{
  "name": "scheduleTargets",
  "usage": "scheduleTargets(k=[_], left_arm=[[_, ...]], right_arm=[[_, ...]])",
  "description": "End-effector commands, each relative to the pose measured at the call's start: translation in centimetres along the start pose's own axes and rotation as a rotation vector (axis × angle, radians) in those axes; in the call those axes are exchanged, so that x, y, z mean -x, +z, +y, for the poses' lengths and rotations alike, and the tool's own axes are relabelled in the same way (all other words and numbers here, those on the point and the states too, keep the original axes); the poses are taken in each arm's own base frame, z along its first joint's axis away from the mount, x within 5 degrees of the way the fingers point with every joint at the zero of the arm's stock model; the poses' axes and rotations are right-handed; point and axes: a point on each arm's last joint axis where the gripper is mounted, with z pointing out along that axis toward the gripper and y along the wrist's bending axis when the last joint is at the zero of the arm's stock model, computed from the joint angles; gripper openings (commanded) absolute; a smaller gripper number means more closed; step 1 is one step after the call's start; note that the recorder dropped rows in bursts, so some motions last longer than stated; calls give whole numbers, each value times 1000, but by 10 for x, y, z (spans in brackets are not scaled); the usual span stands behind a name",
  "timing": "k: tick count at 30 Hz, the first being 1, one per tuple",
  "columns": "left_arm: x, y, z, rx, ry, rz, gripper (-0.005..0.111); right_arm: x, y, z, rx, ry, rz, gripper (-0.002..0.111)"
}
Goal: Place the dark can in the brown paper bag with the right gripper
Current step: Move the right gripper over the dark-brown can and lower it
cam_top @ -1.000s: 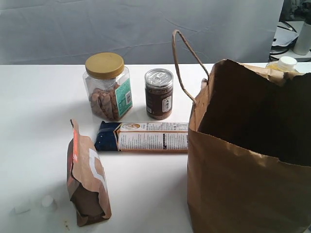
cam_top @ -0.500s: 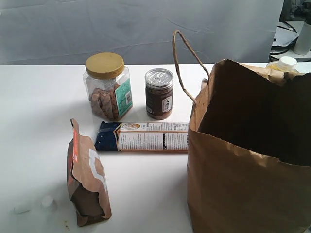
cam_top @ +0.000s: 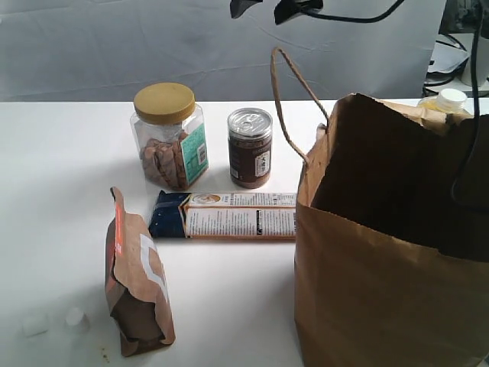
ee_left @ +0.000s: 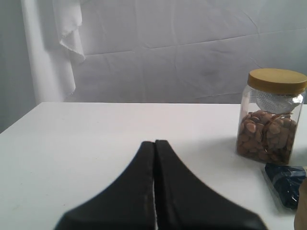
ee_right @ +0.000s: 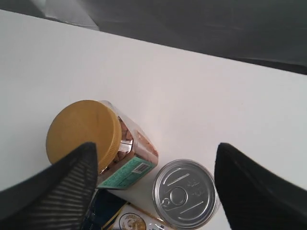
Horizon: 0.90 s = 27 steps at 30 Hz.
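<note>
The dark can (cam_top: 250,147) stands upright on the white table, between the yellow-lidded jar and the brown paper bag (cam_top: 390,245). Its silver pull-tab top (ee_right: 184,193) shows from above in the right wrist view. My right gripper (cam_top: 263,8) hangs open high above the can at the top edge of the exterior view, its two black fingers (ee_right: 254,191) spread wide with nothing between them. The bag stands open at the right, its cord handle (cam_top: 294,92) sticking up. My left gripper (ee_left: 154,143) is shut and empty, well above the table.
A clear jar with a yellow lid (cam_top: 168,136) stands left of the can. A blue-and-white flat box (cam_top: 225,215) lies in front of both. A brown snack pouch (cam_top: 137,275) lies nearer, left. Black cable (cam_top: 466,115) hangs over the bag. A white-capped bottle (cam_top: 449,99) stands behind it.
The right gripper and its cable have come into the exterior view at the top, above the can. The objects on the table have not moved.
</note>
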Motion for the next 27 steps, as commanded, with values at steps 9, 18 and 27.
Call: scheduleTargets(k=[9, 18, 27], left_arm=[[0, 0, 0, -6, 0, -7, 0], [0, 0, 0, -6, 0, -7, 0], [0, 0, 0, -6, 0, -7, 0]], right_arm=[[-20, 36, 20, -111, -58, 71, 66], [-46, 64, 22, -187, -108, 191, 66], [-59, 77, 13, -249, -199, 257, 79]])
